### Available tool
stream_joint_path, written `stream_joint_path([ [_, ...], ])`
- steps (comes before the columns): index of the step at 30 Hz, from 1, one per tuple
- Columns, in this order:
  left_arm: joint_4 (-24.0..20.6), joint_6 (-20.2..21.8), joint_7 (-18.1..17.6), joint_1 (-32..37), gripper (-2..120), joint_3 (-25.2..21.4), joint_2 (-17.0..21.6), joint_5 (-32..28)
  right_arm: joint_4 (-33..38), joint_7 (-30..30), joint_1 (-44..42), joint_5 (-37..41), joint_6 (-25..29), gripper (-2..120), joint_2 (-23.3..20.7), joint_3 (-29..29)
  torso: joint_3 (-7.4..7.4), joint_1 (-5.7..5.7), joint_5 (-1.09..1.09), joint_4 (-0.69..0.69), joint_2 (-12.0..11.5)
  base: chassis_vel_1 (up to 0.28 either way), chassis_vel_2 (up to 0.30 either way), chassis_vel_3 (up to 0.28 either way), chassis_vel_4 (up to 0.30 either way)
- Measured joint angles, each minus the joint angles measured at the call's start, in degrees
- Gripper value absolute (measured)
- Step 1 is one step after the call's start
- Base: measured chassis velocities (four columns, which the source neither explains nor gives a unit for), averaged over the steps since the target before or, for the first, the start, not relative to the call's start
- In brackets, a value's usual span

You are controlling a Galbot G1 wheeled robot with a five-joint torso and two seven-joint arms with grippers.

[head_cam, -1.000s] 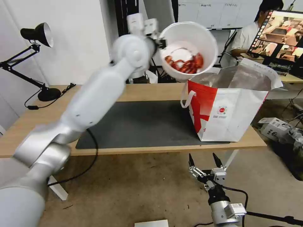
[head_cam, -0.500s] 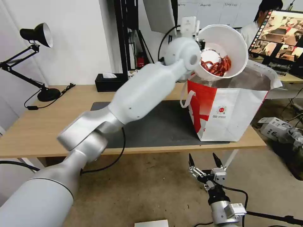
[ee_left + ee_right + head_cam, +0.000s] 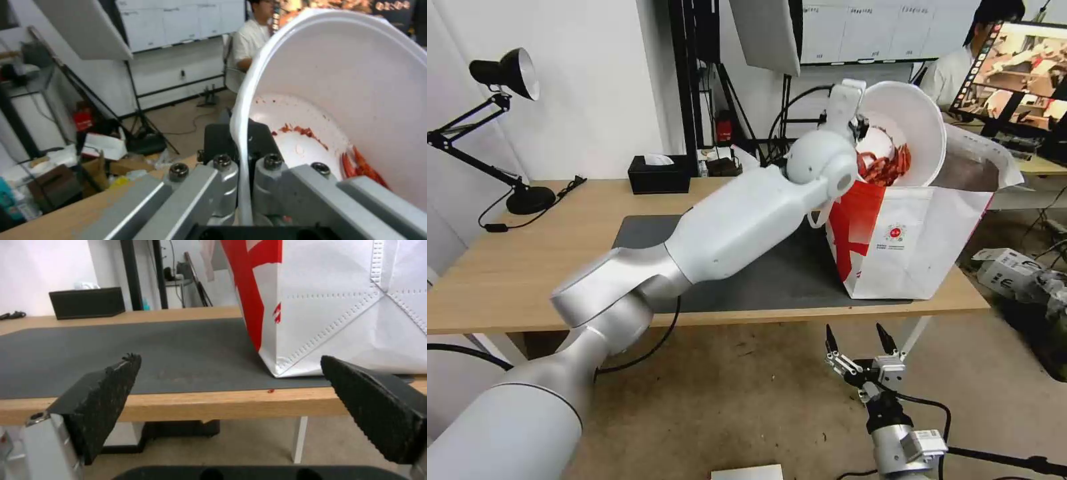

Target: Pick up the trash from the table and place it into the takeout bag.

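l gripper (image 3: 242,166) tips scrap bowl (image 3: 917,127) over bag (image 3: 920,247)

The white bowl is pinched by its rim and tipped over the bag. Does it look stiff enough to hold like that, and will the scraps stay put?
The bowl probably is stiff and light: the left tool grips only its thin rim, which keeps its round shape. The scraps look loose and have gathered at its low side, so they likely stay in the bowl.

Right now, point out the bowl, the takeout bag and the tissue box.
bowl (image 3: 917,110), head view, inner white wall.
takeout bag (image 3: 934,247), head view, white front panel.
tissue box (image 3: 659,180), head view, black front face.
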Motion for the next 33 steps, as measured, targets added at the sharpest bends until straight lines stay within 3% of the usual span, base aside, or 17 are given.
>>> stream_joint_path([
  [14,2.1,5.62,3.19,0.43,0,1.16,-1.63,-6.0,0.0,0.0,0.0,0.0,0.0,100,0.0,0.0,0.0,0.0,0.0,0.0,0.0,0.0,0.0,0.0,0.0],
  [33,3.35,7.25,3.63,2.81,0,3.42,-1.58,-8.34,0.0,0.0,0.0,0.0,0.0,100,0.0,0.0,0.0,0.0,0.0,0.0,0.0,0.0,0.0,0.0,0.0],
])
